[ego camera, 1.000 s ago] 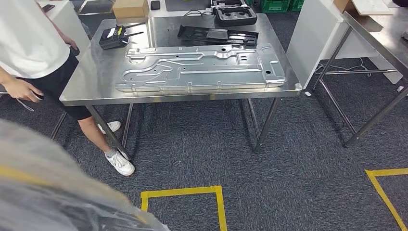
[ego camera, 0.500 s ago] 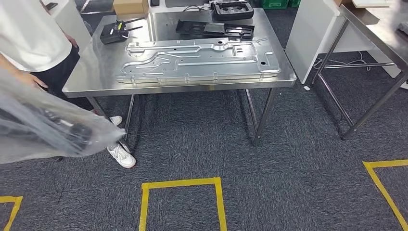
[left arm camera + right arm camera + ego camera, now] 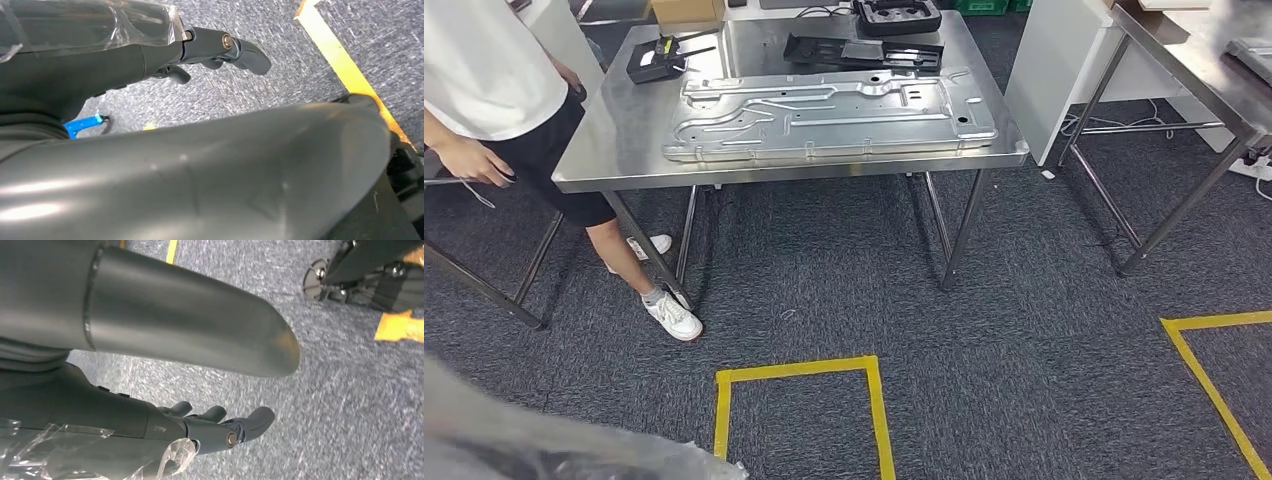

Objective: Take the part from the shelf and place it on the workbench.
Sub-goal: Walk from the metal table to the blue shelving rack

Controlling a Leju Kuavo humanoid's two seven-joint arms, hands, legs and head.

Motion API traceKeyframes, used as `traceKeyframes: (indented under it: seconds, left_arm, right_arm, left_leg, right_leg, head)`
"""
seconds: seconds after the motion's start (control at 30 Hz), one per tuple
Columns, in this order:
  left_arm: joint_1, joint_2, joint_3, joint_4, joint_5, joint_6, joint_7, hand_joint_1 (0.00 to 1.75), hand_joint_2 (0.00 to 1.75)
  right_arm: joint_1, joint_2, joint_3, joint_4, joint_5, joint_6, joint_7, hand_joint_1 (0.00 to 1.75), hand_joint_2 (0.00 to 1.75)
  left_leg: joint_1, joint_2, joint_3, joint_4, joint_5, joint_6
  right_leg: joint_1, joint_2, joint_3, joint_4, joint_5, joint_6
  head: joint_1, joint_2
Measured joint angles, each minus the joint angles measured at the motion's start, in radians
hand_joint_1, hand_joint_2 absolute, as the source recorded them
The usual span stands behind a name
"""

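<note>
The steel workbench stands ahead of me across the carpet. A large stamped metal panel lies flat on it. At the lower left of the head view a crumpled clear plastic film covers something dark that I cannot make out. My left hand hangs over the carpet with its fingers stretched out, and clear plastic lies along its far side. My right hand hangs the same way, with plastic beside it. Nothing sits between the thumb and fingers of either hand.
A person in a white shirt stands at the workbench's left end. A black tray and a black device lie behind the panel. Another steel table stands at the right. Yellow tape squares mark the carpet.
The whole picture has shifted, so the camera moved and the workbench now sits higher in the picture. The plastic-covered shape swung up at the left, then dropped back to the lower left corner.
</note>
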Motion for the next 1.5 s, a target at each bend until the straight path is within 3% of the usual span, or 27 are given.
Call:
traceKeyframes:
  seconds: [0.07,0.13,0.17,0.2,0.23,0.3,0.33,0.4,0.47,0.53,0.63,0.67,0.7,0.73,0.77,0.83,0.9,0.97,1.07,1.1,1.2,1.23,1.3,1.37,1.4,1.47,1.5]
  left_arm:
    - [-0.001,-0.003,-0.004,0.0,0.0,0.003,-0.006,0.0,0.0]
    - [0.0,-0.005,-0.007,0.0,0.0,0.006,-0.008,0.0,0.0]
    - [0.001,-0.006,-0.008,0.0,0.0,0.006,-0.011,0.0,0.0]
    - [0.001,-0.007,-0.009,0.0,0.0,0.006,-0.014,0.0,0.0]
    - [0.001,-0.008,-0.01,0.0,0.0,0.006,-0.017,0.0,0.0]
    - [0.0,-0.011,-0.013,0.0,0.0,0.006,-0.02,0.0,0.0]
    - [-0.001,-0.012,-0.014,0.0,0.0,0.006,-0.02,0.0,0.0]
    - [-0.002,-0.012,-0.014,0.0,0.001,0.006,-0.021,0.0,0.0]
    - [-0.003,-0.013,-0.014,0.0,0.0,0.006,-0.021,0.0,0.87]
    - [-0.004,-0.013,-0.015,0.0,0.0,0.006,-0.02,0.0,1.75]
    - [-0.002,-0.013,-0.014,0.0,0.0,0.006,-0.016,0.0,1.75]
    - [0.0,-0.013,-0.014,0.0,0.0,0.006,-0.014,0.0,1.75]
    - [0.001,-0.013,-0.014,0.0,0.0,0.006,-0.012,0.0,1.75]
    - [0.001,-0.013,-0.014,0.0,0.0,0.006,-0.008,0.0,1.75]
    - [0.0,-0.013,-0.014,0.0,0.0,0.006,-0.006,0.0,1.75]
    - [-0.002,-0.012,-0.014,0.0,0.0,0.006,-0.003,0.0,1.75]
    - [-0.003,-0.011,-0.014,0.0,0.0,0.006,-0.002,0.0,0.87]
    - [-0.004,-0.011,-0.015,0.0,0.0,0.006,-0.002,0.0,0.0]
    - [-0.005,-0.011,-0.016,0.0,0.0,0.006,-0.002,0.0,0.0]
    - [-0.005,-0.013,-0.017,0.0,0.0,0.006,0.0,0.0,0.44]
    - [0.002,-0.024,-0.045,0.001,-0.001,0.01,0.01,0.0,1.75]
    - [0.004,-0.026,-0.056,0.001,-0.001,0.011,0.009,0.0,1.75]
    - [0.002,-0.028,-0.067,0.001,0.0,0.011,0.0,0.0,1.75]
    - [0.0,-0.03,-0.073,0.001,0.0,0.011,-0.01,0.0,1.75]
    - [-0.001,-0.03,-0.075,0.001,0.001,0.011,-0.015,0.0,1.75]
    - [-0.004,-0.03,-0.081,0.001,0.001,0.011,-0.027,0.0,1.75]
    - [-0.006,-0.03,-0.084,0.001,0.001,0.011,-0.032,0.0,1.75]
  right_arm:
    - [0.001,-0.001,0.0,0.001,-0.004,-0.001,0.001,0.0,0.0]
    - [0.003,-0.001,0.0,0.003,-0.008,0.0,0.004,0.0,0.0]
    - [0.004,-0.001,0.0,0.004,-0.009,0.0,0.006,0.0,0.0]
    - [0.006,-0.001,0.0,0.004,-0.009,0.001,0.008,0.0,0.0]
    - [0.007,-0.002,0.0,0.005,-0.01,0.001,0.009,0.0,0.0]
    - [0.007,-0.002,0.0,0.007,-0.011,0.001,0.013,0.0,0.0]
    - [0.005,-0.003,0.0,0.008,-0.011,0.001,0.013,0.0,0.0]
    - [0.003,-0.002,0.0,0.008,-0.012,0.0,0.012,0.0,0.0]
    - [0.004,-0.002,0.0,0.009,-0.015,-0.002,0.008,0.0,0.0]
    - [0.005,-0.002,0.0,0.009,-0.019,-0.003,0.004,0.0,0.0]
    - [0.003,-0.002,0.0,0.009,-0.021,-0.003,0.001,0.0,0.0]
    - [0.003,-0.002,0.0,0.009,-0.021,-0.003,0.0,0.0,0.0]
    - [0.004,-0.002,0.0,0.009,-0.022,-0.004,-0.001,0.0,0.0]
    - [0.004,-0.002,0.0,0.009,-0.023,-0.004,-0.001,0.0,0.0]
    - [0.005,-0.002,0.0,0.009,-0.023,-0.004,-0.001,0.0,0.0]
    - [0.003,-0.001,0.0,0.009,-0.025,-0.003,-0.001,0.0,0.0]
    - [0.001,0.001,0.0,0.009,-0.029,-0.004,-0.003,0.0,0.0]
    - [0.002,0.0,0.0,0.009,-0.033,-0.006,-0.006,0.0,0.0]
    - [0.005,0.0,0.0,0.009,-0.037,-0.007,-0.008,0.0,0.0]
    - [0.005,-0.002,0.0,0.01,-0.043,-0.007,-0.011,0.0,0.0]
    - [0.003,-0.013,-0.001,0.013,-0.082,-0.009,-0.014,0.0,0.0]
    - [0.003,-0.016,-0.002,0.014,-0.09,-0.008,-0.008,0.0,0.0]
    - [0.004,-0.02,-0.002,0.015,-0.091,-0.004,0.009,0.0,0.0]
    - [0.002,-0.022,-0.002,0.017,-0.091,0.002,0.024,0.0,0.0]
    - [0.002,-0.023,-0.002,0.017,-0.09,0.004,0.029,0.0,0.0]
    - [0.004,-0.024,-0.002,0.018,-0.087,0.006,0.036,0.0,0.0]
    - [0.005,-0.025,-0.002,0.018,-0.085,0.007,0.037,0.0,0.0]
  left_leg:
    - [0.003,0.013,-0.005,-0.006,0.01,0.01]
    - [-0.001,0.028,-0.014,-0.003,0.014,0.016]
    - [-0.002,0.037,-0.018,-0.001,0.015,0.016]
    - [-0.003,0.046,-0.021,0.001,0.016,0.016]
    - [-0.003,0.054,-0.023,0.004,0.015,0.016]
    - [-0.004,0.07,-0.025,0.012,0.011,0.01]
    - [-0.006,0.077,-0.028,0.02,0.008,0.005]
    - [-0.011,0.093,-0.034,0.031,0.002,-0.004]
    - [-0.01,0.103,-0.036,0.038,-0.002,-0.009]
    - [-0.004,0.077,-0.053,0.082,-0.035,-0.019]
    - [0.004,0.026,-0.139,0.277,-0.139,-0.034]
    - [0.004,0.021,-0.163,0.332,-0.157,-0.035]
    - [0.004,0.018,-0.172,0.352,-0.155,-0.034]
    - [0.004,0.015,-0.161,0.329,-0.133,-0.03]
    - [0.003,0.007,-0.132,0.267,-0.095,-0.024]
    - [0.001,-0.037,-0.064,0.116,-0.027,-0.007]
    - [-0.002,-0.07,-0.037,0.046,-0.006,0.005]
    - [-0.005,-0.065,-0.038,0.042,-0.008,0.009]
    - [-0.007,-0.061,-0.038,0.042,-0.007,0.011]
    - [-0.005,-0.053,-0.035,0.033,0.0,0.014]
    - [-0.004,0.024,-0.032,0.006,0.021,0.026]
    - [-0.005,0.049,-0.034,0.007,0.021,0.026]
    - [-0.006,0.074,-0.033,0.011,0.018,0.022]
    - [-0.011,0.093,-0.035,0.02,0.012,0.013]
    - [-0.014,0.101,-0.035,0.023,0.009,0.008]
    - [-0.015,0.117,-0.035,0.026,0.007,0.001]
    - [-0.012,0.111,-0.037,0.032,0.001,-0.004]
  right_leg:
    - [0.0,-0.004,-0.042,0.09,-0.058,0.005]
    - [0.0,-0.007,-0.106,0.235,-0.131,0.01]
    - [0.0,-0.007,-0.126,0.284,-0.146,0.013]
    - [0.0,-0.009,-0.126,0.295,-0.142,0.015]
    - [-0.001,-0.013,-0.105,0.263,-0.119,0.016]
    - [-0.001,-0.044,-0.025,0.118,-0.057,0.018]
    - [0.0,-0.06,0.006,0.055,-0.037,0.014]
    - [0.005,-0.074,0.024,0.005,-0.029,0.001]
    - [0.007,-0.055,0.017,0.006,-0.025,-0.015]
    - [0.005,-0.039,0.012,0.005,-0.019,-0.027]
    - [0.004,-0.011,0.0,0.005,-0.011,-0.039]
    - [0.005,0.001,-0.003,0.005,-0.008,-0.041]
    - [0.005,0.014,-0.005,0.005,-0.006,-0.041]
    - [0.006,0.026,-0.005,0.005,-0.004,-0.04]
    - [0.006,0.04,-0.005,0.005,-0.003,-0.039]
    - [0.008,0.064,-0.007,0.005,0.002,-0.035]
    - [0.005,0.084,-0.015,0.006,0.008,-0.025]
    - [0.0,0.097,-0.02,0.003,0.014,-0.014]
    - [-0.002,0.102,-0.021,0.001,0.017,-0.009]
    - [0.0,0.084,-0.025,0.008,0.011,-0.007]
    - [0.001,0.003,-0.121,0.232,-0.103,0.013]
    - [-0.001,-0.009,-0.132,0.273,-0.121,0.019]
    - [-0.003,-0.035,-0.051,0.142,-0.061,0.022]
    - [0.0,-0.068,0.017,0.018,-0.024,0.015]
    - [0.002,-0.074,0.028,-0.007,-0.02,0.008]
    - [0.004,-0.058,0.023,-0.011,-0.017,-0.006]
    - [0.004,-0.05,0.021,-0.012,-0.014,-0.011]
  head:
    - [0.003,0.0]
    - [0.005,0.0]
    - [0.006,0.0]
    - [0.006,0.0]
    - [0.006,0.0]
    - [0.006,0.0]
    - [0.006,0.0]
    - [0.006,0.0]
    - [0.006,0.0]
    - [0.004,0.0]
    - [0.002,0.0]
    - [0.002,0.0]
    - [0.002,0.0]
    - [0.002,0.0]
    - [0.002,0.0]
    - [0.002,0.0]
    - [0.001,0.0]
    - [0.0,0.0]
    - [0.0,0.0]
    - [0.001,0.0]
    - [0.008,0.0]
    - [0.01,0.0]
    - [0.01,0.0]
    - [0.01,0.0]
    - [0.009,0.0]
    - [0.009,0.0]
    - [0.009,0.0]
